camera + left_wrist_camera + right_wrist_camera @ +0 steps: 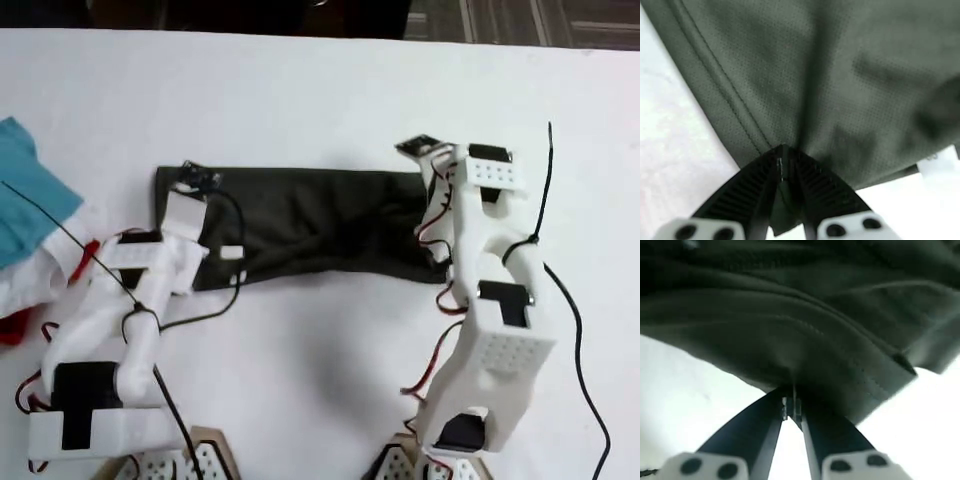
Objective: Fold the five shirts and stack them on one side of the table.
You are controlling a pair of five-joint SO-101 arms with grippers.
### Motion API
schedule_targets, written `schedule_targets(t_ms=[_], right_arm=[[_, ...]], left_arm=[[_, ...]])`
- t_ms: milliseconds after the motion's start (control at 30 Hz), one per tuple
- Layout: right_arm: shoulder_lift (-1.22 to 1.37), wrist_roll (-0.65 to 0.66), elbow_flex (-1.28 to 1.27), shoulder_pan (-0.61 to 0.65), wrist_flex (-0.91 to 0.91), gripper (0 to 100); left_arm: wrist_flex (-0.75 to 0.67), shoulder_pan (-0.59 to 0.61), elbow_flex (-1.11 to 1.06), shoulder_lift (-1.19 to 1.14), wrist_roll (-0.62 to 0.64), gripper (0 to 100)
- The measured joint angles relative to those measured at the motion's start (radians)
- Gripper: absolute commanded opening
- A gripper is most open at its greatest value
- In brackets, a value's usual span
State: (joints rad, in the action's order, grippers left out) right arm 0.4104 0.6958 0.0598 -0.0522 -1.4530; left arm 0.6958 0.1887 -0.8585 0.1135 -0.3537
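Fingers (757,185) tight on shirt (840,75) hem

We can read no text, number or sign anywhere. A small white tag (936,162) sits at the edge of the shirt (840,75), near the left fingers (755,187); any print on it is illegible.

White table (330,90) (dark floor (250,15) beyond its far edge).

shirt (310,225) lies on the table (300,90), centred; clothes pile (30,230) at its left edge.
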Motion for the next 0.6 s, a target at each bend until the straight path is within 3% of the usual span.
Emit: schedule_targets(t_ms=[333, 600], right_arm=[[-0.267, 0.0, -0.011, 0.064, -0.091, 1.8], [-0.172, -0.114, -0.091, 0.181, 0.103, 1.8]], left_arm=[[0.037, 0.0, 0.038, 0.069, 0.009, 2], [0.08, 0.002, 0.046, 0.153, 0.058, 2]])
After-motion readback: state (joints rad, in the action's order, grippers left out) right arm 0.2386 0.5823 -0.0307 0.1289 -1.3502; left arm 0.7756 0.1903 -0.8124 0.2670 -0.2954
